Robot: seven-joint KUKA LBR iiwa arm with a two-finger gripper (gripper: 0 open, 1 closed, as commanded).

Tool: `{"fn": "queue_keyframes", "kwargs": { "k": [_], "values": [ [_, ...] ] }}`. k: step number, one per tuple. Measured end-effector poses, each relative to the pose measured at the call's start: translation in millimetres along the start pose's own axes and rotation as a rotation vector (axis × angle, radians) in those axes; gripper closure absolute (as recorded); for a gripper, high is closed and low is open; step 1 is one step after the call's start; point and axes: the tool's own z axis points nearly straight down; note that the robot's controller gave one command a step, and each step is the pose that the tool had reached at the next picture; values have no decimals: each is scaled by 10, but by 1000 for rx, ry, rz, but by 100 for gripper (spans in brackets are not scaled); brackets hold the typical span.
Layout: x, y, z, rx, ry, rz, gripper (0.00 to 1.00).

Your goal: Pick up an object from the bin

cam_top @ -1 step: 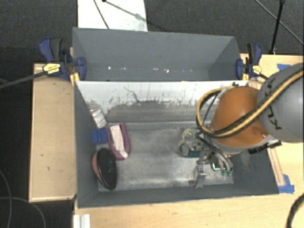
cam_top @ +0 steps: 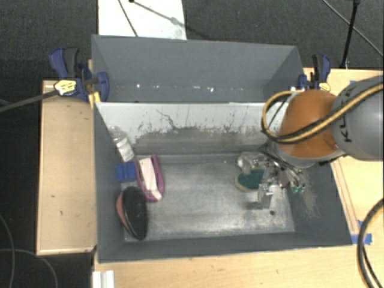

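Orange cover (cam_top: 306,125) of the arm hangs over the right side of the bin (cam_top: 198,218). Under it the gripper (cam_top: 264,192) is low, just beside a small teal thing (cam_top: 249,179); whether it is spread or closed, I cannot tell. A black brush (cam_top: 133,212) and a pink pack (cam_top: 150,177) lie far left.

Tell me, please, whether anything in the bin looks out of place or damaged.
Nothing looks spilled or broken. The pale bottle, blue piece, pink packet and dark oval thing crowd the left wall, while one teal thing lies apart, beside the gripper. The bin is scuffed along its back wall.
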Motion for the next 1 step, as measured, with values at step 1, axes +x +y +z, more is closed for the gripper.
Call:
{"fn": "queue_keyframes", "kwargs": {
  "k": [1],
  "values": [
    [-6,30,-34,-1,-2,-1,100]
  ]
}}
